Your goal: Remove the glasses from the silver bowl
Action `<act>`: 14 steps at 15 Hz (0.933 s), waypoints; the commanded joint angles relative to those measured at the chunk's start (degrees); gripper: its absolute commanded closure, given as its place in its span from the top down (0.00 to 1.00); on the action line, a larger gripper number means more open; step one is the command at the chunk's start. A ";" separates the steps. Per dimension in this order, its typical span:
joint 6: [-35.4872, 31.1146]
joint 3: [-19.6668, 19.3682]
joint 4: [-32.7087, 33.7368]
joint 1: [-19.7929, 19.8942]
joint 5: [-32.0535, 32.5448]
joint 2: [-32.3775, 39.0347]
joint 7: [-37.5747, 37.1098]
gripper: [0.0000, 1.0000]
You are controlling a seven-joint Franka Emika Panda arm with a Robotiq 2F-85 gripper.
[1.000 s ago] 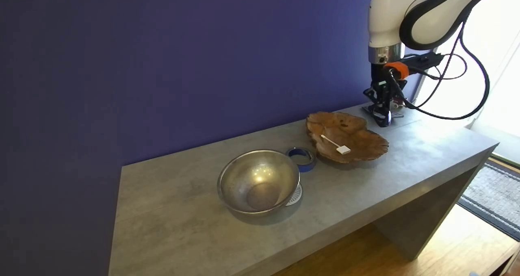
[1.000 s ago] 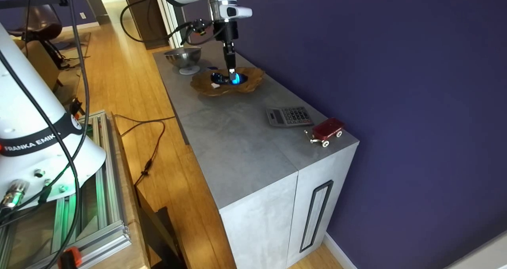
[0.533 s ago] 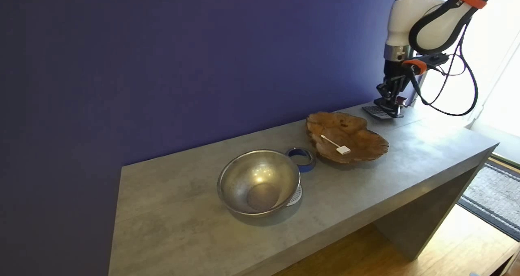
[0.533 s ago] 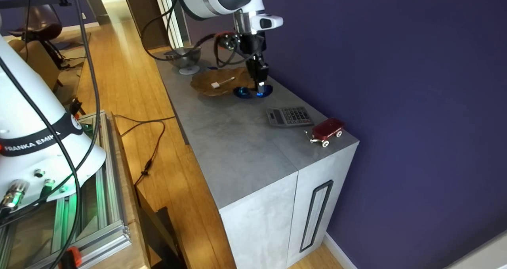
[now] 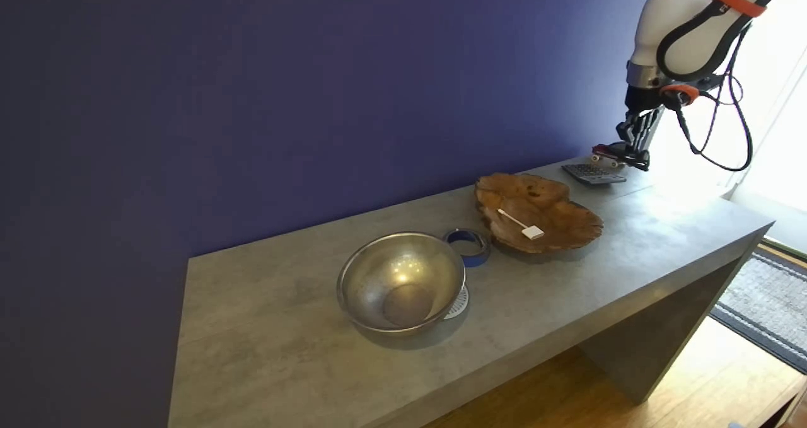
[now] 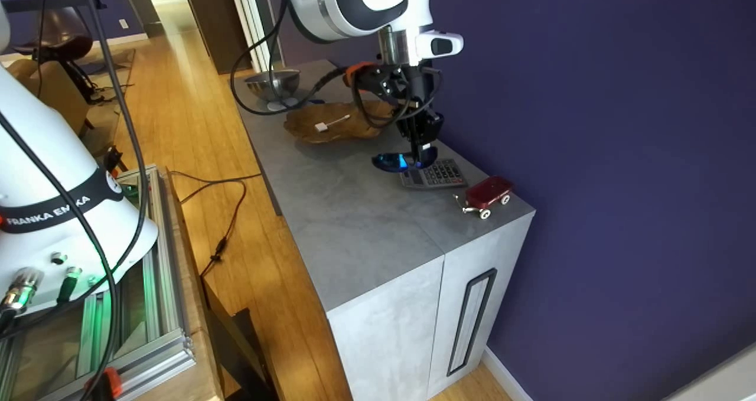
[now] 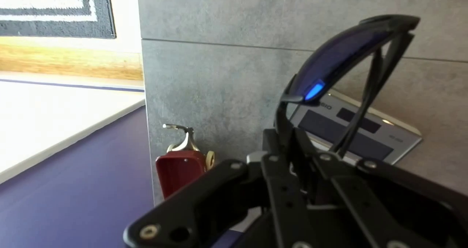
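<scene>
My gripper (image 7: 282, 138) is shut on the glasses (image 7: 331, 60), a dark folded pair with blue-tinted, shiny lenses. The glasses hang from the fingertips above the counter, in line with the calculator. They also show in both exterior views, under the gripper (image 6: 423, 148), as a dark pair with blue glints (image 6: 391, 162) and as a dark strip (image 5: 638, 159). The silver bowl (image 5: 362, 289) stands at the other end of the counter, well away from the gripper, and nothing shows inside it. It is partly behind a cable in an exterior view (image 6: 260, 85).
A grey calculator (image 6: 440, 173) and a small red wagon (image 6: 488, 193) lie near the wall at the counter's end. A brown wooden dish (image 5: 574, 226) holds a white adapter (image 5: 533, 232). Blue tape (image 5: 477, 259) and a white disc (image 5: 458, 303) are beside the silver bowl.
My gripper has carried the glasses away from the silver bowl, from in line with the wooden dish to in line with the calculator. The grip has stayed shut. The bowl has not moved.
</scene>
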State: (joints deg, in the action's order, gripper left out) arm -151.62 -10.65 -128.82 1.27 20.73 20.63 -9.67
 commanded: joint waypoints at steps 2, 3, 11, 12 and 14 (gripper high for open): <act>-2.36 -2.14 0.64 -0.65 4.19 1.14 2.32 0.03; -2.63 -2.52 0.77 0.01 5.34 1.28 4.79 0.03; -3.45 -1.01 -2.92 7.33 4.24 0.27 24.88 0.03; -3.26 -0.68 -3.49 7.86 4.11 0.20 26.73 0.03; -2.88 -0.48 -4.71 8.47 4.18 0.18 29.28 0.03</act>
State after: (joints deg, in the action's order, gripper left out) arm -153.58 -12.37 -131.00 7.96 25.08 21.62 15.16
